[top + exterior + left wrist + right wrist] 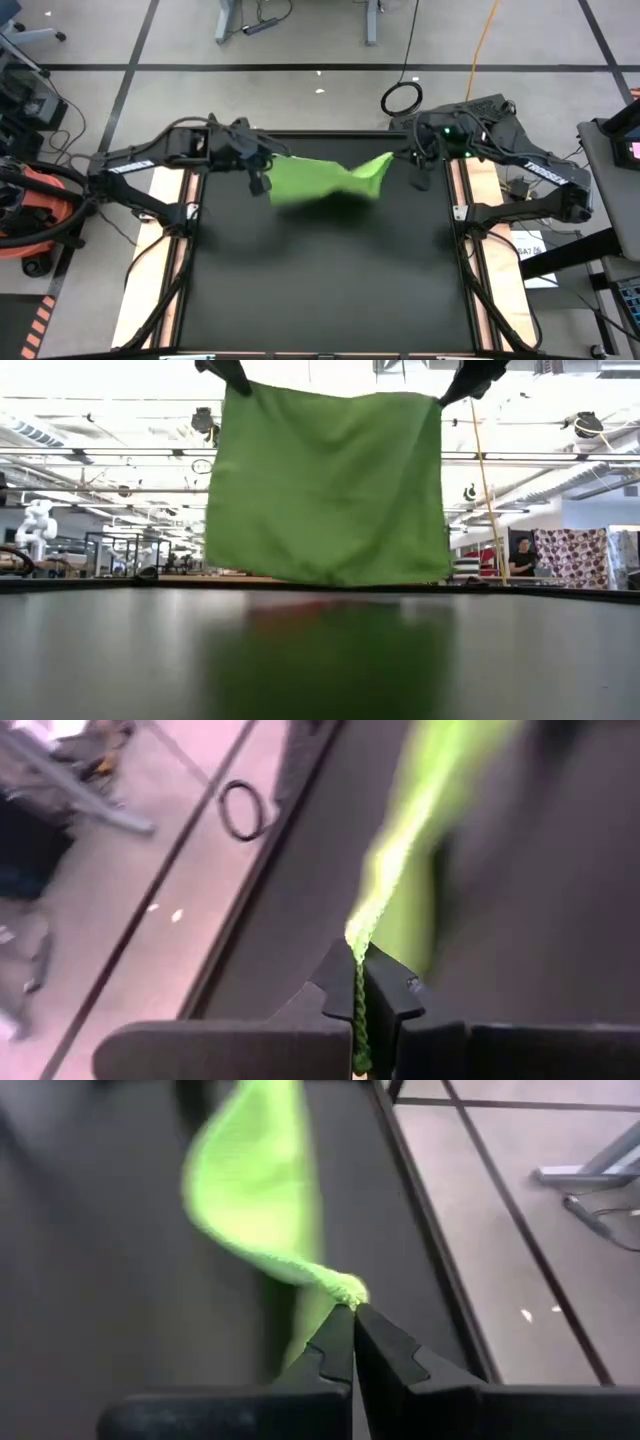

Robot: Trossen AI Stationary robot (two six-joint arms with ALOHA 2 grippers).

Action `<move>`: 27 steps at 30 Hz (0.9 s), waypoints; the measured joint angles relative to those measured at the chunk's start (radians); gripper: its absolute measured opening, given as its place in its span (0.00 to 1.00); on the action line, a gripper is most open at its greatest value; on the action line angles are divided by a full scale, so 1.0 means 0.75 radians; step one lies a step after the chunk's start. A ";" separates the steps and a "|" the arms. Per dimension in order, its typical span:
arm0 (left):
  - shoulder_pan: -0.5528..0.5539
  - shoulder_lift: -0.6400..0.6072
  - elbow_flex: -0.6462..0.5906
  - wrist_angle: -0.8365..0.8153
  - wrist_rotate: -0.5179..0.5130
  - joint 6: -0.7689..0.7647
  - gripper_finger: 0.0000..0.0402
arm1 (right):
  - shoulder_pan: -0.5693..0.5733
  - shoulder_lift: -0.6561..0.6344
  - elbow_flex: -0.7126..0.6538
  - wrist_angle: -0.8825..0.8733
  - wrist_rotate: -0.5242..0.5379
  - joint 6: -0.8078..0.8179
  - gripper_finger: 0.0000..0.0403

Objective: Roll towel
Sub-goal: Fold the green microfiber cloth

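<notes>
While held aloft above the table's (330, 300) far edge, towel (325, 180) hangs spread (lower hem just clear) | left gripper (268, 157) clamped on one top corner | right gripper (397, 155) clamped on the other.

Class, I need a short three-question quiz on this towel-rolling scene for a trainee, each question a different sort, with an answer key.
1. True or false: the towel lies flat on the table.
2. How many grippers hold the towel? A) none B) one C) two
3. Fill in: each gripper pinches a top ____ of the towel.

Key
1. False: it hangs above the table.
2. C: the left gripper and the right gripper, fingers shut on the cloth.
3. Corner.
</notes>
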 joint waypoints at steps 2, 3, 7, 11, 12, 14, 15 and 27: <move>-0.022 0.000 0.032 -0.039 0.053 0.025 0.00 | 0.011 -0.021 0.012 -0.040 -0.073 0.012 0.00; -0.040 0.000 0.043 -0.059 0.083 0.035 0.00 | 0.018 -0.035 0.014 -0.058 -0.143 0.029 0.00; -0.119 0.004 0.048 -0.136 0.240 0.064 0.00 | 0.046 -0.059 0.017 -0.153 -0.409 0.137 0.00; -0.194 0.050 -0.030 -0.205 0.302 0.070 0.00 | 0.122 -0.050 -0.055 -0.289 -0.518 0.170 0.00; -0.208 0.062 -0.067 -0.212 0.312 0.069 0.00 | 0.149 -0.050 -0.090 -0.303 -0.518 0.182 0.00; -0.233 0.082 -0.143 -0.196 0.351 0.052 0.00 | 0.197 -0.051 -0.167 -0.295 -0.523 0.205 0.00; -0.246 0.094 -0.183 -0.179 0.372 0.033 0.00 | 0.220 -0.051 -0.211 -0.296 -0.525 0.218 0.00; -0.433 0.214 -0.452 0.146 0.657 -0.138 0.00 | 0.523 -0.050 -0.677 0.187 -0.704 0.548 0.00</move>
